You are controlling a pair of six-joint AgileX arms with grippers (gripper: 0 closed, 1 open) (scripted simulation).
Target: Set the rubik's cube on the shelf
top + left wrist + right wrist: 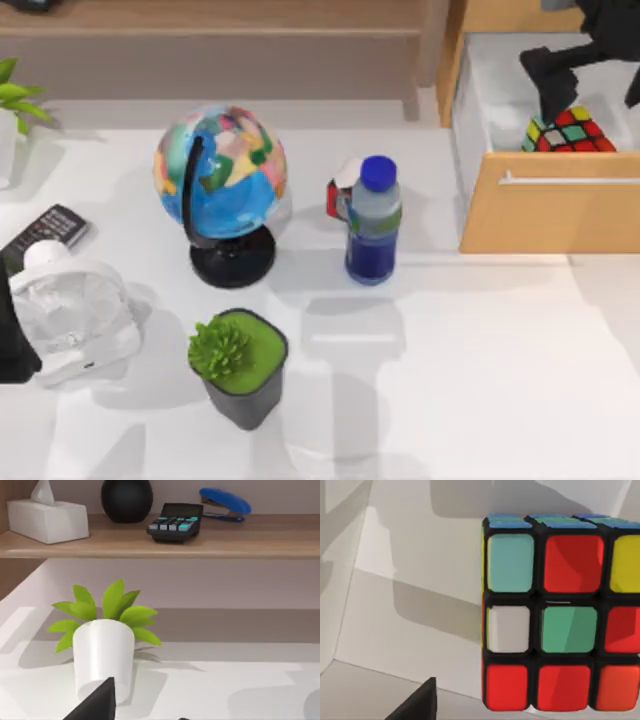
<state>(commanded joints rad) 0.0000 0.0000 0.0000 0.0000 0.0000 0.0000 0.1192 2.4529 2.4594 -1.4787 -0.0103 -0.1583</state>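
The rubik's cube (570,132) lies in the open light-wood drawer (550,215) at the back right, close to the drawer's front panel. My right gripper (590,98) hangs open just above it, its dark fingers on either side of the cube. The right wrist view has the rubik's cube (560,620) close up beside one fingertip (420,702), on the drawer's pale floor. The shelf (210,18) runs along the back left, a grey-beige panel under its edge. My left arm (14,345) is parked at the table's left edge, its gripper (102,702) facing the shelf (210,545).
A globe (222,180), a blue water bottle (373,220) with a red-and-white box (338,195) behind it, a plant in a dark pot (240,365), a white fan (70,310) and a remote (45,232) stand on the table. A tissue box (47,517), calculator (175,522) and stapler (225,502) sit on the shelf.
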